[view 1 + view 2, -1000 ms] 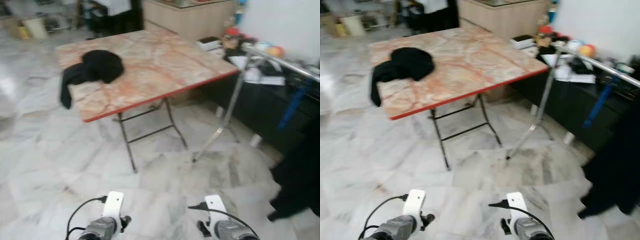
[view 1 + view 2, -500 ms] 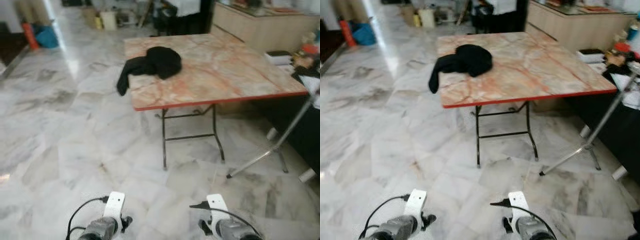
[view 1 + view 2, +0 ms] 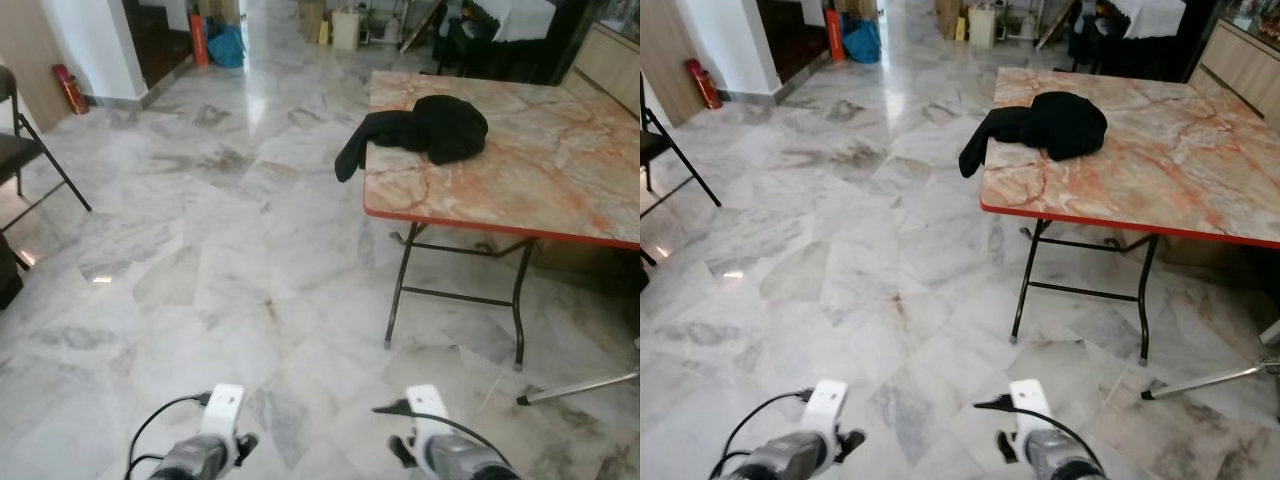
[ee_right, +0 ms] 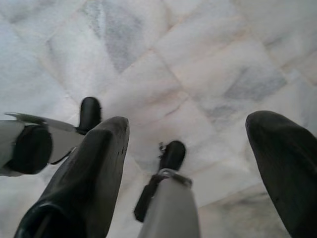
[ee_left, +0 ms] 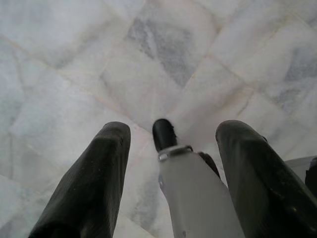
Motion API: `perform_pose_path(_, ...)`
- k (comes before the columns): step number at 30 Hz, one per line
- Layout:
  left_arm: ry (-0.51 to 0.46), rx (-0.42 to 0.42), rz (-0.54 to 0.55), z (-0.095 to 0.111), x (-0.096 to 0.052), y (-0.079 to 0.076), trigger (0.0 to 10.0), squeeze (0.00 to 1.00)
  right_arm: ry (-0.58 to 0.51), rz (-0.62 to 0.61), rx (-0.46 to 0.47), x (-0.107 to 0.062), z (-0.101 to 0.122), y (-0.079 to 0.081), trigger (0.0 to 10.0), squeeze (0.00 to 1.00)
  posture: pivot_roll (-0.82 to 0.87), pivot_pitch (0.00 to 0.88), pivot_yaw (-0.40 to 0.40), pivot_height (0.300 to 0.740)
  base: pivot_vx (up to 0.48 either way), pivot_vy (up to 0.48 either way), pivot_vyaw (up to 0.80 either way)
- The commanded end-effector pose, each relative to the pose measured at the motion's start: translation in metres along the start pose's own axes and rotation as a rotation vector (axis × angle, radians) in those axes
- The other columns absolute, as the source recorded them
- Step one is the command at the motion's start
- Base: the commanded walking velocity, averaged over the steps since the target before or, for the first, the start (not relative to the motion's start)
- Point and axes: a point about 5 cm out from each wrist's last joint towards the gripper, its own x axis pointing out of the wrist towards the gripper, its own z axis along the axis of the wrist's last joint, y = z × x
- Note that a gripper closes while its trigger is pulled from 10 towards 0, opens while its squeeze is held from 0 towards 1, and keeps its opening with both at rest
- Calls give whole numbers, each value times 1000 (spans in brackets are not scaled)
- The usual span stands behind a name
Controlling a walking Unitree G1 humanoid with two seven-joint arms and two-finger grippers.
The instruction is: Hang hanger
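A black garment [image 3: 430,130] lies bunched on the near left corner of a folding table [image 3: 540,190] with a marble-pattern top and red edge, one sleeve hanging over the side. My two arms hang low at the bottom of the eye views, the left arm [image 3: 205,450] and the right arm [image 3: 440,455] both well short of the table. My left gripper [image 5: 176,131] points down at the marble floor with its fingers [image 5: 94,173] spread and nothing held. Above the floor my right gripper [image 4: 190,124] is likewise open and empty.
A metal rack leg [image 3: 580,388] lies along the floor at the right, past the table's black legs [image 3: 400,290]. A dark folding chair [image 3: 30,160] stands at the far left, near a red fire extinguisher [image 3: 68,88]. Wide marble floor [image 3: 200,260] spreads in front.
The camera has swung left: the table now sits at the right, and the rack and dark cabinet have mostly slid out of the picture. Both arms hang as before.
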Motion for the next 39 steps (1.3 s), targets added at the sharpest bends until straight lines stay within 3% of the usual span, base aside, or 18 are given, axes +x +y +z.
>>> perform_pose_path(1,-10,15,-22,4,1,-8,10000,0,17,-23,-6,-1,-5,-10,10000,0,-2,0,-39,740,296,0,0)
perform_pose_path(10,-9,17,-27,4,1,-9,10000,0,17,-17,-21,-1,-5,-10,10000,0,-2,0,-41,740,295,0,143)
perform_pose_path(35,-10,22,-33,5,1,-9,10000,0,22,-2,-34,-1,-5,-10,10000,0,2,0,-45,740,306,0,716)
perform_pose_path(39,-10,22,-33,5,1,-10,10000,0,24,4,-27,-1,-5,-10,10000,0,2,0,-45,740,316,0,125)
